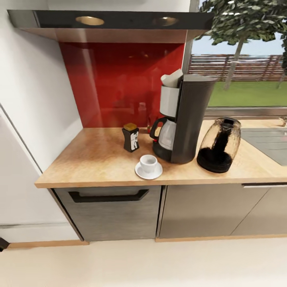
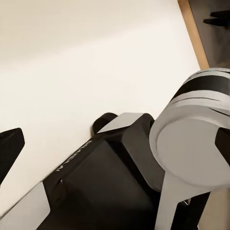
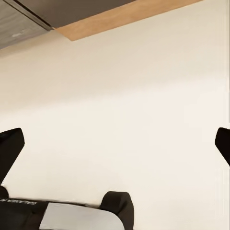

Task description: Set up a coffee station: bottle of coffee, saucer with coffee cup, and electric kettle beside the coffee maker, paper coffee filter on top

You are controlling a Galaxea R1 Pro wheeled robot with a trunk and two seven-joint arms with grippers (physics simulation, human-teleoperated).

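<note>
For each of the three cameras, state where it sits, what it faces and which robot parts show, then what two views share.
Head view: high on the robot, looking forward and down at the kitchen countertop with the coffee maker and electric kettle.
Left wrist view: on the left arm, facing the pale floor; robot base and a dark finger show.
Right wrist view: on the right arm, facing the same floor; spread fingers show.
Shared: both wrist views see floor and wooden plinth.

We see black fingertips [image 3: 10,151] on the right wrist view. Left wrist view: glossy black base shell [image 2: 103,184] with light-grey panels and small white lettering, and at 3 o'clock a grey-and-black banded round joint housing [image 2: 194,143].
</note>
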